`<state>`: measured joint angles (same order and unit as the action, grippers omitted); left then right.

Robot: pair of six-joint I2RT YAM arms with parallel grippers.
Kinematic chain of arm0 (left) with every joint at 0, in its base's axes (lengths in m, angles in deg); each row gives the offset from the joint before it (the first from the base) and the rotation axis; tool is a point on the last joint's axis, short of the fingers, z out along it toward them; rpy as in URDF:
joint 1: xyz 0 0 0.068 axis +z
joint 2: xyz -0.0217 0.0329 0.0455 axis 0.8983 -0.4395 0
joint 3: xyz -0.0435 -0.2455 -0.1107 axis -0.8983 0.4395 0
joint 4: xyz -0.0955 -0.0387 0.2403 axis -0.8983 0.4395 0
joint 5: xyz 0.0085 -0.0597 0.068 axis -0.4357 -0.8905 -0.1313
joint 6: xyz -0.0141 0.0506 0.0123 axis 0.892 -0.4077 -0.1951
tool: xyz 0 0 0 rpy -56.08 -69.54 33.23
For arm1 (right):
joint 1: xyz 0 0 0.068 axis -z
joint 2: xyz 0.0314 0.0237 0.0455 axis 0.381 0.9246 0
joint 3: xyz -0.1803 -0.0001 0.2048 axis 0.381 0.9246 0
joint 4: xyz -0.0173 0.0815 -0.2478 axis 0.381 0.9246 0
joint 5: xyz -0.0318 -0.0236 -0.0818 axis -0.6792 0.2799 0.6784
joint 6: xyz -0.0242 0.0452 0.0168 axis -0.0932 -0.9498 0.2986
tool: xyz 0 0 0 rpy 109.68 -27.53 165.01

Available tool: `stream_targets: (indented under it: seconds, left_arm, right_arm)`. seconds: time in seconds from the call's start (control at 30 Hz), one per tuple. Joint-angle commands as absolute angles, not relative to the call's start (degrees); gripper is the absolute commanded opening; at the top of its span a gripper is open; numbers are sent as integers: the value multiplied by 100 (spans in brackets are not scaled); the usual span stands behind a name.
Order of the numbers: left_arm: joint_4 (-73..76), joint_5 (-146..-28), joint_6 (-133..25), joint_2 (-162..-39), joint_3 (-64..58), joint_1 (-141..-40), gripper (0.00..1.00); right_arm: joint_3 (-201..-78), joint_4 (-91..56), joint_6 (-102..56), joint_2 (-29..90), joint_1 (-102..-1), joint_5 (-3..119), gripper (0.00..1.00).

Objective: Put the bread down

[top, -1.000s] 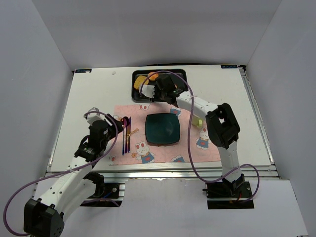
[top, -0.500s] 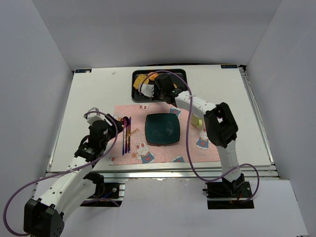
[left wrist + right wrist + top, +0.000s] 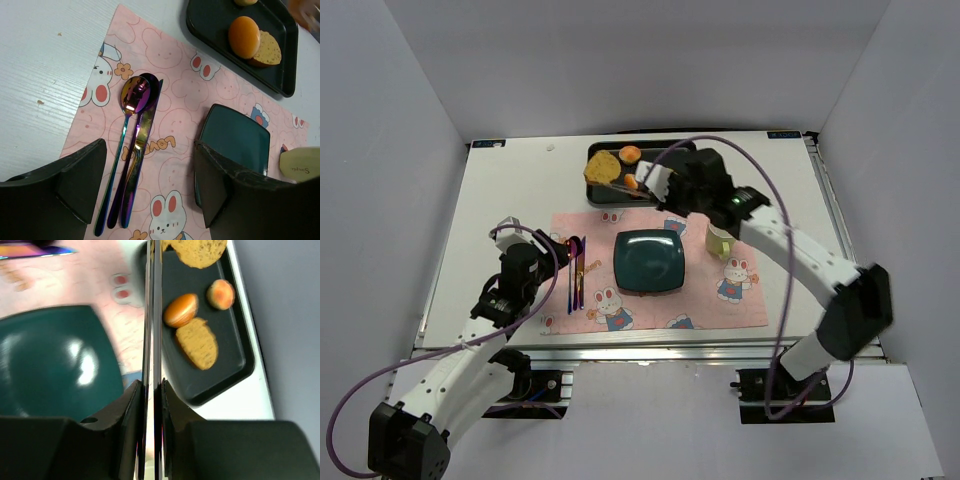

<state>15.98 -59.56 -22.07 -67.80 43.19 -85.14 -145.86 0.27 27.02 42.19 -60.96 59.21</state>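
The bread (image 3: 602, 166), a roundish golden slice, hangs at the tip of thin silvery tongs (image 3: 632, 184) over the left end of the black tray (image 3: 672, 150). My right gripper (image 3: 663, 184) is shut on the tongs. In the right wrist view the tongs (image 3: 152, 315) run from my right gripper (image 3: 153, 385) up to the bread (image 3: 197, 250). The dark teal square plate (image 3: 649, 262) sits on the pink placemat, also in the right wrist view (image 3: 50, 360). My left gripper (image 3: 150, 185) is open and empty above the cutlery.
The tray holds an oval toast slice (image 3: 197, 342) and two orange rolls (image 3: 181, 310) (image 3: 220, 294). A spoon and knife (image 3: 135, 135) lie on the placemat (image 3: 620, 310) left of the plate. A pale cup (image 3: 720, 240) stands right of the plate.
My right arm has risen and swung out to the right. The bread, gripped in the tongs, now looks lifted above the tray's left end. The left arm has not moved.
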Motion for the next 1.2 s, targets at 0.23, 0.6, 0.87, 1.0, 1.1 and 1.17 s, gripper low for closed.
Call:
stream_targets:
  seconds: [0.23,0.6,0.87,1.0,1.1,1.17]
  left_arm:
    - [1325,-6001,-2195,-6883,4139,-8511,80]
    - [1272,-6081,-2151,-6927,4104,-8511,79]
    - [1211,-6133,-2133,-6953,4095,-8511,80]
    - [1097,-6203,-2142,-7015,4095,-8511,79]
    - [922,-6414,-2177,-7137,4104,-8511,72]
    - [816,-6633,-2230,-7217,4104,-8511,57]
  right_arm:
    - [-11675,1088,2532,1515,-5861,4914,2]
    - [-10768,1255,2734,811,-5826,5055,38]
    - [-11189,1423,2612,512,-5817,4765,37]
    - [-11576,1283,2279,380,-5712,4730,22]
    - [-11857,1177,1962,389,-5493,4669,16]
    - [-12006,1063,1576,450,-5256,4651,7]
